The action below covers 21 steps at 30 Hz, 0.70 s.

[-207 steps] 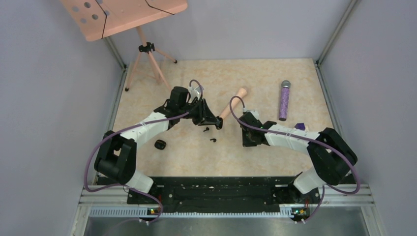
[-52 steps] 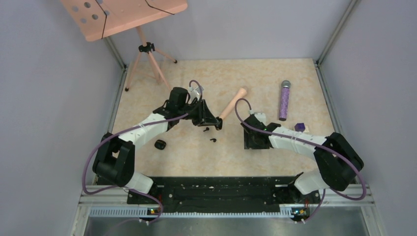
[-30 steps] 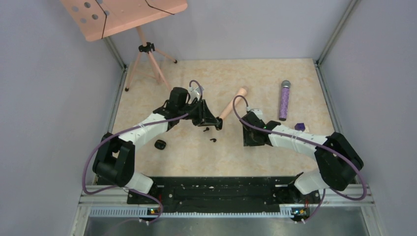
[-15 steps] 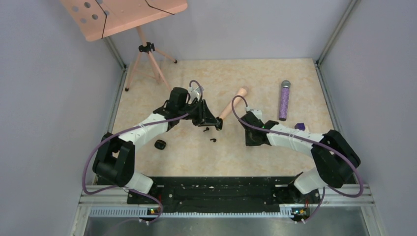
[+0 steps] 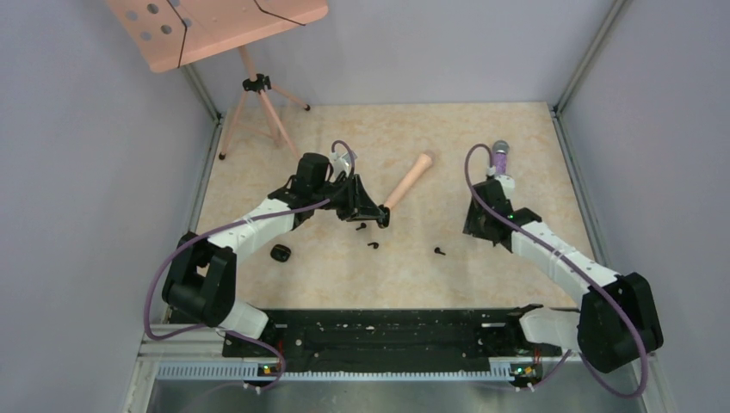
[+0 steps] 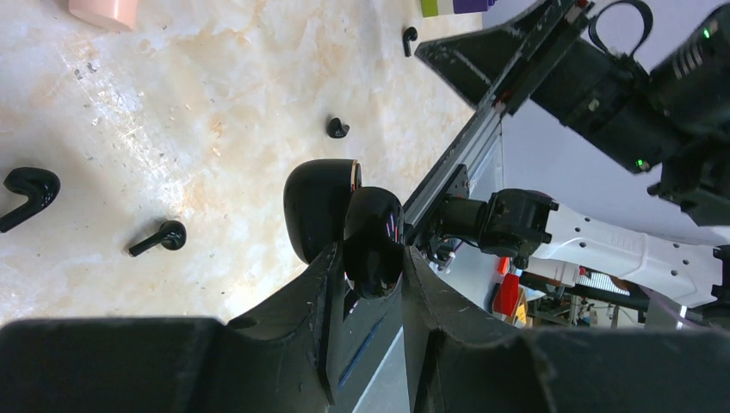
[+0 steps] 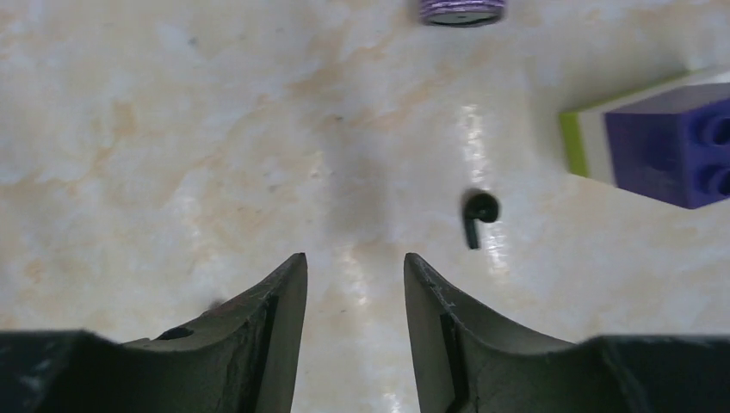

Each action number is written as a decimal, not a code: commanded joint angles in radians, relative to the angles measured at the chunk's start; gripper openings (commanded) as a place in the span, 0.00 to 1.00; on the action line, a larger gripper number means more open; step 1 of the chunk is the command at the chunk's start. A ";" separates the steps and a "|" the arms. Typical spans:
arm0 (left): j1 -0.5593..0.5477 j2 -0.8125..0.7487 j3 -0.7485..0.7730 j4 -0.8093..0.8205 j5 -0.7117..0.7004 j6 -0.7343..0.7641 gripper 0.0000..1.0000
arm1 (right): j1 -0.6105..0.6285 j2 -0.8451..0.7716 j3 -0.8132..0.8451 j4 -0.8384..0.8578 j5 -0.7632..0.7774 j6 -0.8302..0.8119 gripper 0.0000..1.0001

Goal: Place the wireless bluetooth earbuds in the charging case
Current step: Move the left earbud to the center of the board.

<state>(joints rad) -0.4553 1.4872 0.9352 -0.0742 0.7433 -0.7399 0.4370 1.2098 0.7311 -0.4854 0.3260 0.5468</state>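
While the left claw point(image 6: 372, 258) is clamped on the small glossy black charging case point(image 6: 323, 211) near the middle of the beige marbled table point(image 5: 516, 129), the right claw point(image 7: 353, 284) stands apart, empty; one tiny black earbud point(image 7: 478, 211) lies near it.

Bright, even light — soft glare

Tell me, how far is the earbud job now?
Done: left gripper clamps the charging case, lid open. In hand: nothing yet; right gripper hangs open and empty near one earbud. Left: every visible earbud lies loose on the table, so insertion apparently remains.
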 commanded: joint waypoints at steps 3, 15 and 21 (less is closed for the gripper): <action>-0.005 -0.027 -0.005 0.048 0.014 -0.003 0.00 | -0.203 0.011 -0.058 0.024 -0.029 -0.041 0.44; -0.005 -0.042 -0.012 0.036 0.007 0.001 0.00 | -0.309 0.100 -0.069 0.101 -0.053 -0.062 0.43; -0.004 -0.043 -0.013 0.042 0.008 -0.001 0.00 | -0.357 0.139 -0.069 0.106 -0.114 -0.072 0.45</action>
<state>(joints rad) -0.4553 1.4872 0.9268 -0.0742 0.7433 -0.7399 0.1116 1.3205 0.6590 -0.4164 0.2600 0.4931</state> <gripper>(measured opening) 0.325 0.443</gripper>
